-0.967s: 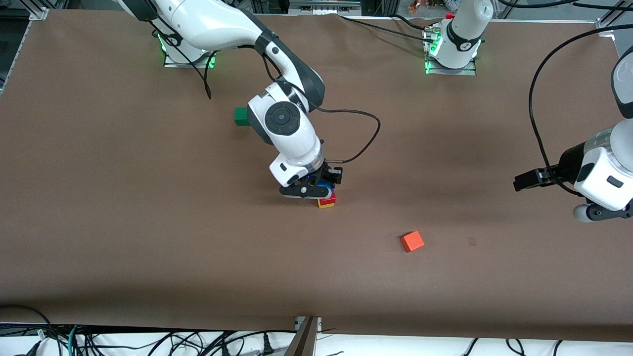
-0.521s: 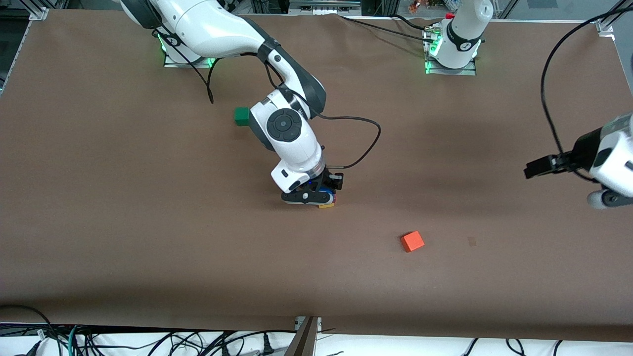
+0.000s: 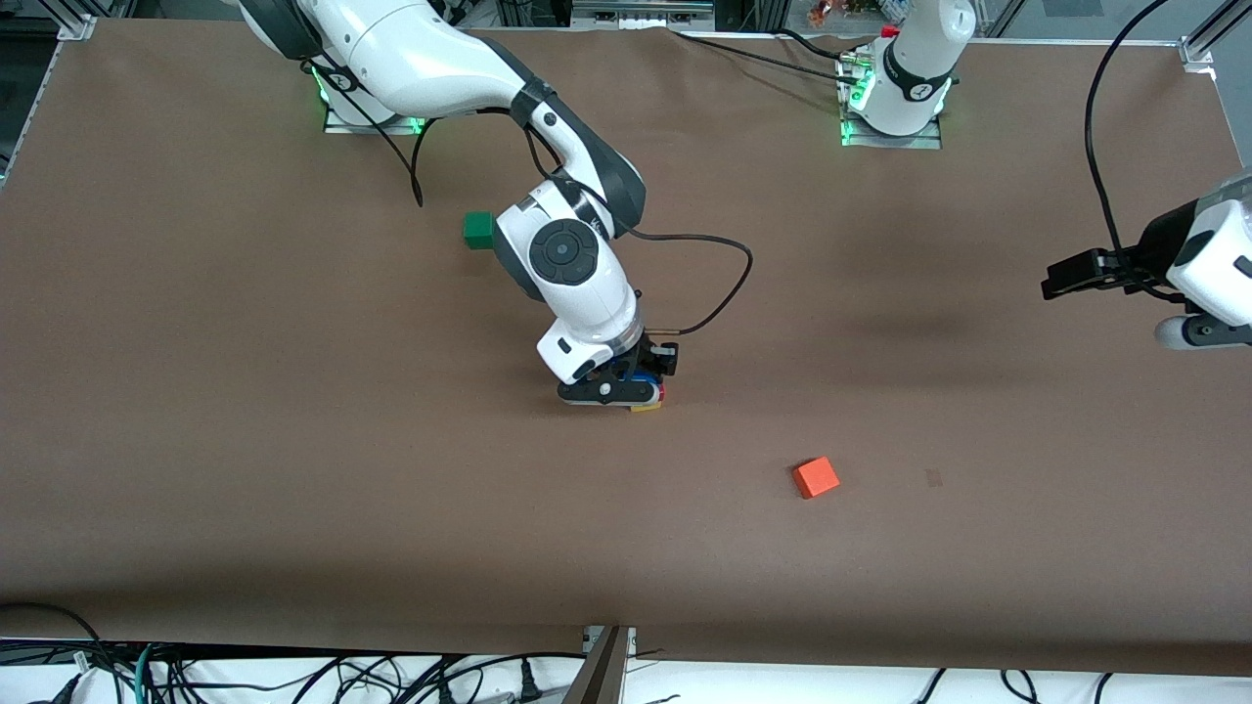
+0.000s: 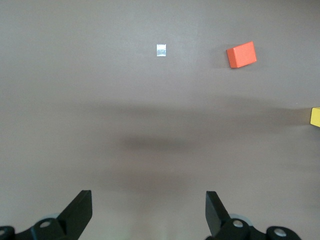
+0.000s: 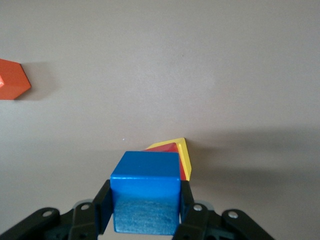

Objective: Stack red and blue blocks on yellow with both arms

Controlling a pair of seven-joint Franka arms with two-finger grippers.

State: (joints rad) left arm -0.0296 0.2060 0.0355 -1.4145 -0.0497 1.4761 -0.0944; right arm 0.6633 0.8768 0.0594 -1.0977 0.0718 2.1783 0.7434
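Table (image 3: 293, 489) brown. Right gripper (image 3: 641, 383), frame centre, dropped over last second, clamped on blue block (image 5: 146, 197) over red block (image 5: 167, 148) on yellow cube (image 5: 184, 152); release pending. Left gripper (image 3: 1188, 328) retreated up right edge, fingers apart, waiting. Orange cube (image 3: 815, 477) unmoved.

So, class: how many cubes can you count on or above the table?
5. Blue cube in the right gripper, over the red cube on the yellow cube; green cube farther; orange cube nearest.
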